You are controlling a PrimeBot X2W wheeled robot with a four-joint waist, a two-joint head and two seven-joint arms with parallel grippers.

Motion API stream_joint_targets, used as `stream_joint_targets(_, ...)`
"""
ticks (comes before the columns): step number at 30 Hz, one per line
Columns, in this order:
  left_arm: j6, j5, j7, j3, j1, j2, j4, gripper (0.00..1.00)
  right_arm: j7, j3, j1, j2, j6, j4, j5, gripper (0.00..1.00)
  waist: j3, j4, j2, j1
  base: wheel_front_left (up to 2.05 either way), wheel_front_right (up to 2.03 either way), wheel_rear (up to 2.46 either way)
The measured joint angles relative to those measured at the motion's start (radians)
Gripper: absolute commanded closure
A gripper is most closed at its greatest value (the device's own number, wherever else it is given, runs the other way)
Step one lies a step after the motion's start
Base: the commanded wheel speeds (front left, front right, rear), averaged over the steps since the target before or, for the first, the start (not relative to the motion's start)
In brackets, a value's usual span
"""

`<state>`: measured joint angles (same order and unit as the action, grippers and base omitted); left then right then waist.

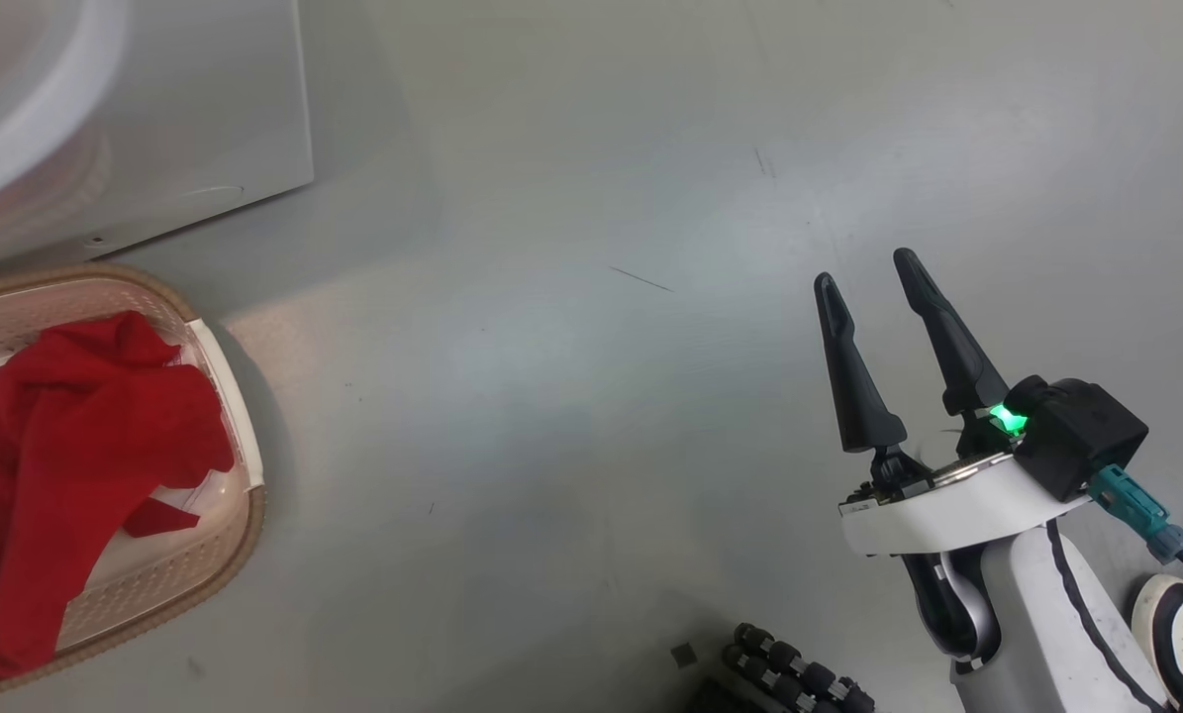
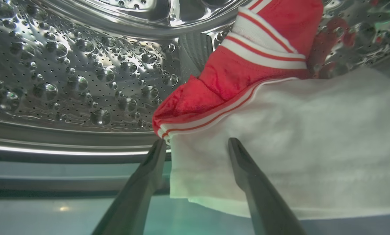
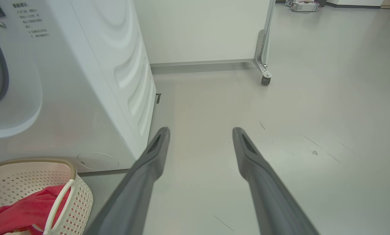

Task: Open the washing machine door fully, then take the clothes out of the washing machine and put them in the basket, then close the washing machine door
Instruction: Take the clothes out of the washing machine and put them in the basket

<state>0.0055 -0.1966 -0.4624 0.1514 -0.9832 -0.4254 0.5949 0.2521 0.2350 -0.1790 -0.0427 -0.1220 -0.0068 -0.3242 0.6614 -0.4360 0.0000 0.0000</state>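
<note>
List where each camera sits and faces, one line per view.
Head view: on the head, looking down at floor, washing machine and basket with a red garment; open right tool shows.
Left wrist view: on the left wrist, facing into the drum at a red-and-white garment; open left tool shows.
Right wrist view: on the right wrist, facing along the floor toward a wheeled partition; right tool shows.
Shared by head and right wrist views: basket, washing machine.
</note>
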Motion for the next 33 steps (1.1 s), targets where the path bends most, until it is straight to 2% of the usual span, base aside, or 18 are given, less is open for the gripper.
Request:
stream_joint_targets(18,-0.011,0.006,-0.038,-0.036,-0.069,-0.007,0.087,0.0,0.0,0.001,-0.017,0.002,0.0,0.0,0.0,0.0,0.014,-0.003,0.0,0.0,0.0,0.0,0.0)
stream_joint_targets(19,-0.011,0.006,-0.038,-0.038,-0.073,-0.007,0.092,0.1,0.0,0.001,-0.018,0.002,0.0,0.0,0.0,0.0,0.014,-0.003,0.0,0.0,0.0,0.0,0.0)
stream_joint_targets(20,-0.012,0.006,-0.037,-0.039,-0.077,-0.007,0.095,0.63,0.0,0.001,-0.019,0.002,0.0,0.0,0.0,0.0,0.014,-0.003,0.0,0.0,0.0,0.0,0.0)
stream_joint_targets(21,-0.012,0.006,-0.036,-0.041,-0.081,-0.007,0.099,1.0,0.0,0.001,-0.019,0.002,0.0,0.001,0.0,0.0,0.015,-0.002,0.0,0.0,0.0,0.0,0.0)
stream_joint_targets(33,-0.025,0.006,0.01,-0.058,-0.09,0.0,0.142,1.0,0.0,-0.001,-0.022,0.002,0.0,0.001,-0.001,0.0,0.013,0.004,0.0,0.0,0.0,0.0,0.0)
